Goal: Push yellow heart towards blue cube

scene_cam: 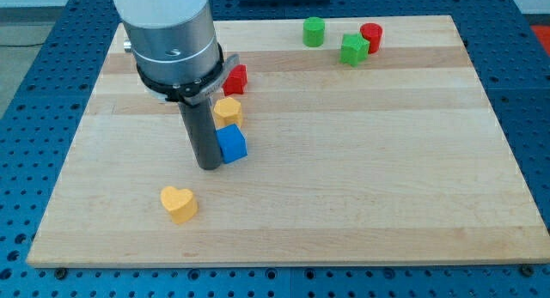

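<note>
Arm comes down from the view's top left, rod vertical. My tip [209, 166] sits on the wooden board [361, 195], touching the left side of the blue cube [231, 143]. Plain rod, nothing spread or pinched.

Yellow heart [179, 203] lies below and left of the tip, apart from it, near the board's bottom-left edge.

Yellow hexagonal block [228, 111] touches the cube's top; red block [235, 78] just above that.

Green cylinder [314, 31], green star-like block [353, 49], red cylinder [371, 37] cluster at the top right.

Bare wood shows between heart and cube.
</note>
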Motion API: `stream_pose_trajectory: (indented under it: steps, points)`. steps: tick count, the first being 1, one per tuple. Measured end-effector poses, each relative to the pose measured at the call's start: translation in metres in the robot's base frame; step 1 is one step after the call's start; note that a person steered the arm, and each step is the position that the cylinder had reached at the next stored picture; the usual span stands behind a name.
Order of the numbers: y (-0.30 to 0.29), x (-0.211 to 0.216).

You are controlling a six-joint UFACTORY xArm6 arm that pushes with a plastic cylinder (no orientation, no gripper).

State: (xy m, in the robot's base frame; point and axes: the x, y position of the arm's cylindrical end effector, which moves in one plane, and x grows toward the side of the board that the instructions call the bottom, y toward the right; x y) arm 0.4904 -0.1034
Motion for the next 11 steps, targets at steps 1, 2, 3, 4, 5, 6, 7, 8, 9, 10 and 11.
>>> stream_pose_trajectory:
  steps: [1, 2, 3, 4, 5, 6, 7, 8, 9, 10, 11]
  points:
    - [0.006, -0.002]
    - [0.022, -0.002]
    - [0.025, 0.0]
    - [0.034, 0.034]
    - [0.028, 0.087]
    - [-0.03, 0.121]
    - [-0.061, 0.119]
    - [-0.043, 0.099]
    - [-0.037, 0.083]
    - [-0.033, 0.07]
    - [-0.022, 0.06]
